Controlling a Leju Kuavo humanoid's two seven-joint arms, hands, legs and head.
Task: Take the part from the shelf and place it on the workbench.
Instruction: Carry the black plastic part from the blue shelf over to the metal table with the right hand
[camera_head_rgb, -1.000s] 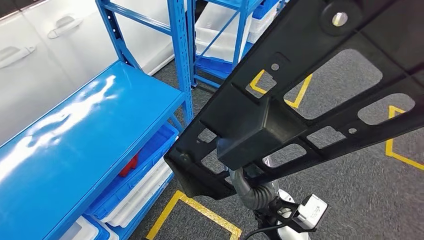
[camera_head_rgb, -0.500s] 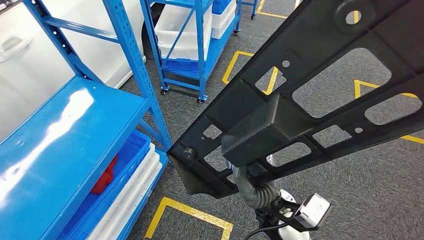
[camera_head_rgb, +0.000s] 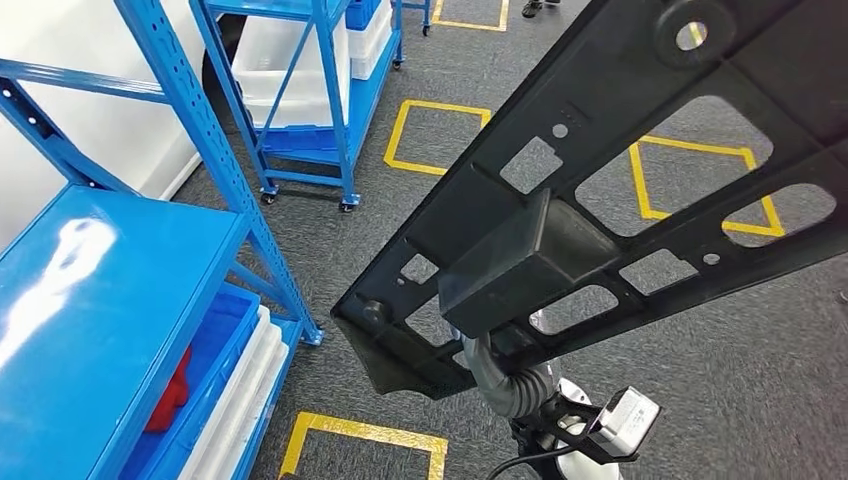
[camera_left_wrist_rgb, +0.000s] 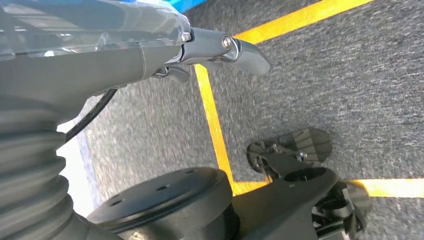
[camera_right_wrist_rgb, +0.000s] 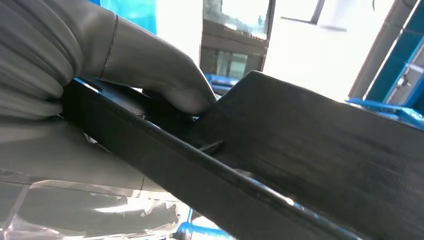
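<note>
Black moulded plastic, I judge, is what the part (camera_head_rgb: 620, 190) is made of: a long flat frame with many cut-out windows, ribs and a raised box-shaped block near its middle. It looks stiff and rather light for its size, but its length probably makes it swing and lever strongly against the grip when the robot turns. The ribs and the window edges seem the good places to take hold, near the middle block, so that the weight balances. In the head view the part is in the air, tilted, crossing the picture from low centre to the upper right corner, above the grey carpet floor (camera_head_rgb: 760, 380) with yellow tape squares, well apart from the blue shelf (camera_head_rgb: 110, 290) at the left. In the right wrist view the right robot hand (camera_right_wrist_rgb: 165, 85) grips the part, its grey thumb pressed on the upper face at a rib and the edge running under the palm. The left robot hand (camera_left_wrist_rgb: 220, 50) hangs over the floor holding nothing, its fingers apart as far as they show.
</note>
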